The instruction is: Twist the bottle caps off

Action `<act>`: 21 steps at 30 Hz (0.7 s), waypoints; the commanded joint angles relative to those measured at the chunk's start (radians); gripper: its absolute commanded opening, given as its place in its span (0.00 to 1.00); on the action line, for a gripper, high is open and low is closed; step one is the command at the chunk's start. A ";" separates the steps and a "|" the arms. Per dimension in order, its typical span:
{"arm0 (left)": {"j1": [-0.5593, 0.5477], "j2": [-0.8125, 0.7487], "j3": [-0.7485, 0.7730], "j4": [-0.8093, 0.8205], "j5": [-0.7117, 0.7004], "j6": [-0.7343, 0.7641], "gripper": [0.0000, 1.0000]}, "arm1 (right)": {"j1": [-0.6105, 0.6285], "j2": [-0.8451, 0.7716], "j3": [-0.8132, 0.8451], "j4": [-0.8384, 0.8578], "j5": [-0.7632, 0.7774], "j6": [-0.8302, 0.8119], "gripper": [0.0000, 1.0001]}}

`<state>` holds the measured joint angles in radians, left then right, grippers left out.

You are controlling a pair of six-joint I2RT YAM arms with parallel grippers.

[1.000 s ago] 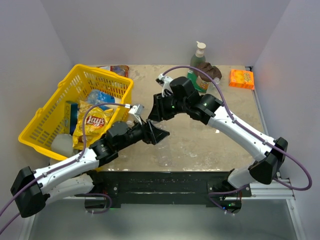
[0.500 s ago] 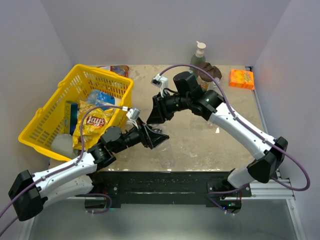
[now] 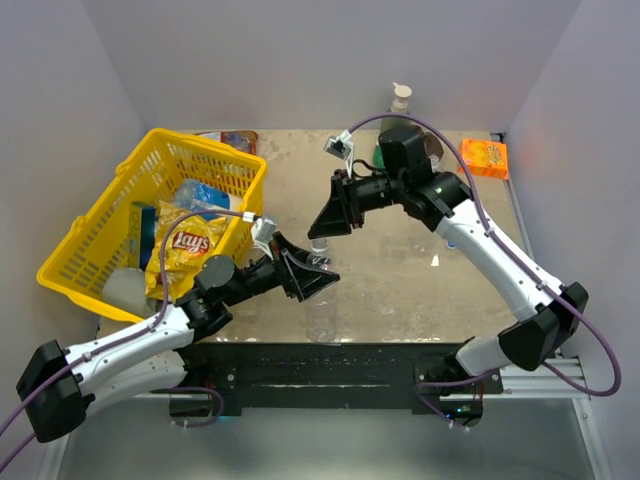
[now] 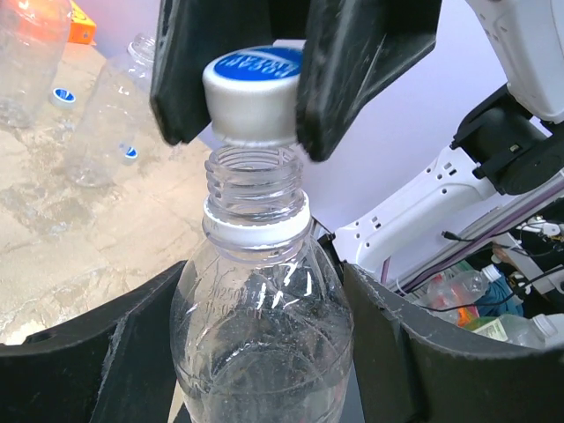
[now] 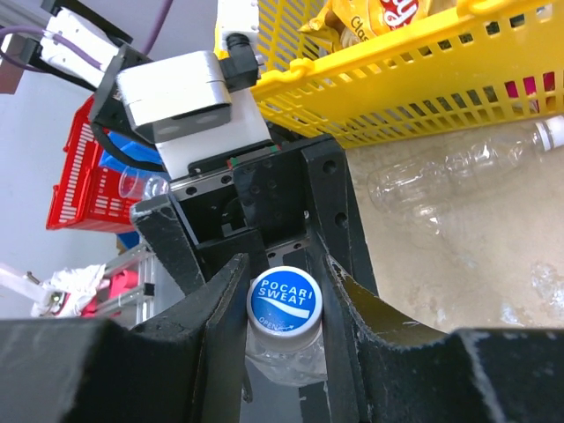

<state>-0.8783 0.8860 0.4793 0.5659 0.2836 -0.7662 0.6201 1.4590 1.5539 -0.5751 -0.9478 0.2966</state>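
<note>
I hold the bottle [image 4: 260, 300] in my left gripper [image 3: 318, 275], clamped on its clear ribbed body just below the shoulder, one finger [image 4: 106, 361] on each side and the neck pointing up and away from my wrist. My right gripper [image 3: 322, 228] is closed on the cap [image 4: 254, 88] - white skirt, blue top printed with a drink brand - with a finger [image 4: 366, 70] pressed to either side of it. The cap sits right over the mouth of the bottle; the threads and the white ring under them are bare, and I cannot tell whether its lower edge touches the neck. Seen from above, the two grippers meet near the middle of the table [image 3: 400, 270], a little toward 7 o'clock, my left reaching in from 8 o'clock and my right from 2 o'clock. Other clear bottles lie on their sides - one [image 5: 458, 172] beside the basket, two more [image 4: 115, 106] further back, with loose caps [image 4: 62, 95] on the table near them. The yellow basket [image 3: 205, 145] stands at 9 to 10 o'clock with a bag of chips [image 3: 190, 245] inside. A green soap bottle [image 3: 398, 100] is at 1 o'clock and an orange box [image 3: 483, 157] at 2 o'clock.
</note>
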 commanded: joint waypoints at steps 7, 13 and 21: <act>-0.002 -0.007 0.005 0.016 -0.018 0.013 0.17 | -0.016 -0.057 0.086 0.023 0.071 0.015 0.07; -0.002 -0.110 -0.037 -0.156 -0.223 -0.022 0.17 | -0.019 -0.095 0.123 -0.011 0.438 -0.017 0.06; -0.002 -0.202 -0.044 -0.303 -0.385 -0.025 0.17 | -0.016 -0.206 -0.062 0.124 0.727 0.021 0.09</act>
<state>-0.8783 0.7132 0.4252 0.3248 0.0269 -0.7937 0.6064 1.3003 1.5967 -0.5468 -0.4389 0.2932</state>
